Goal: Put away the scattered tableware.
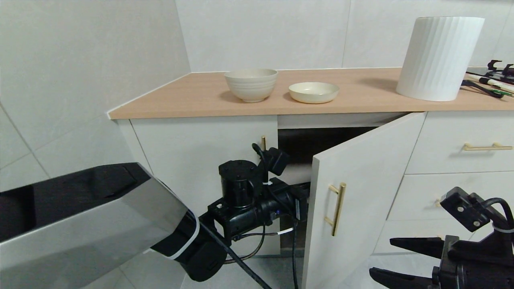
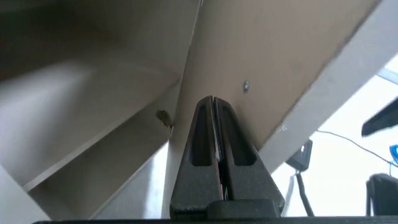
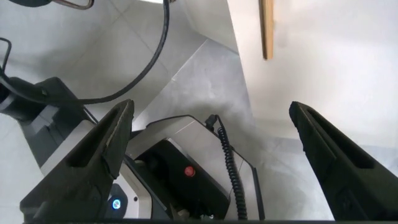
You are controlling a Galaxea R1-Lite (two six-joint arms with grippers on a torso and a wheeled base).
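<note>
Left arm reaches low and forward; left gripper [image 2: 212,101] is clenched on nothing, tips at the inner face of the open cabinet door [image 1: 361,192]. Right gripper [image 1: 381,257] hangs low, spread wide, holding nothing. Bowl [image 1: 251,84] and plate [image 1: 313,92] sit side by side on the counter [image 1: 192,96].
</note>
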